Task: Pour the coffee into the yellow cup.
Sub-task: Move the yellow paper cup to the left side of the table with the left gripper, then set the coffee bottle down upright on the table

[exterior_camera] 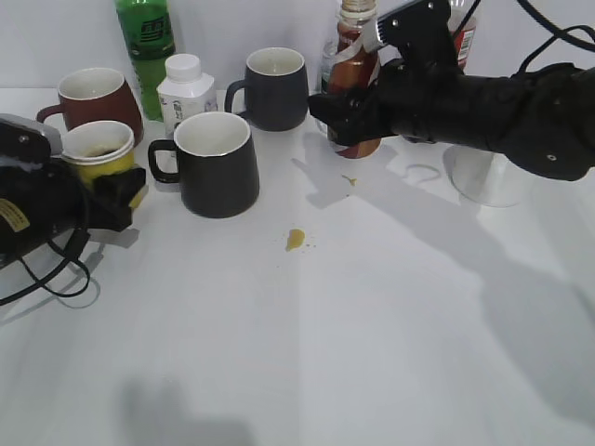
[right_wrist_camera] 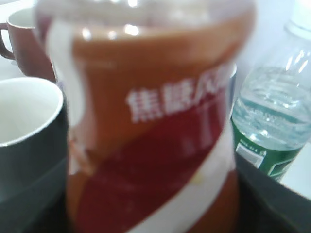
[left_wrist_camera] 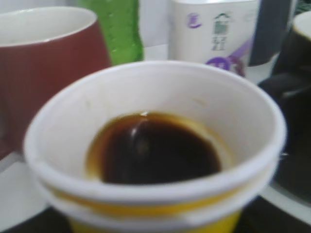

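We see a white surface (exterior_camera: 372,353) crowded with drinkware along its far edge. At the left, the left gripper (exterior_camera: 116,200) has its dark fingers (exterior_camera: 125,190) open around the yellow cup (exterior_camera: 99,153), which sits upright between them, its white rim rising above the fingers. From the left wrist view we look at a slant into that cup (left_wrist_camera: 155,145): a shallow pool of dark brown coffee (left_wrist_camera: 155,150) covers the bottom, with the white inner wall bare above it. Just behind the cup stands a maroon mug (exterior_camera: 93,100), and beside it to the right a black mug (exterior_camera: 214,163), a small white bottle (exterior_camera: 186,88), a green bottle (exterior_camera: 146,46) and a grey mug (exterior_camera: 274,88). At the far right, the right gripper (exterior_camera: 349,121) is closed on the brown-orange coffee bottle (exterior_camera: 355,65), which is held upright above the surface with the fingers wrapped about its lower half; its uncapped neck shows above them. In the right wrist view the bottle (right_wrist_camera: 155,121) fills the picture, blurred, so we cannot make out the fingers there. Two small brown spills (exterior_camera: 296,240) mark the surface between the two arms, well apart from the cup.
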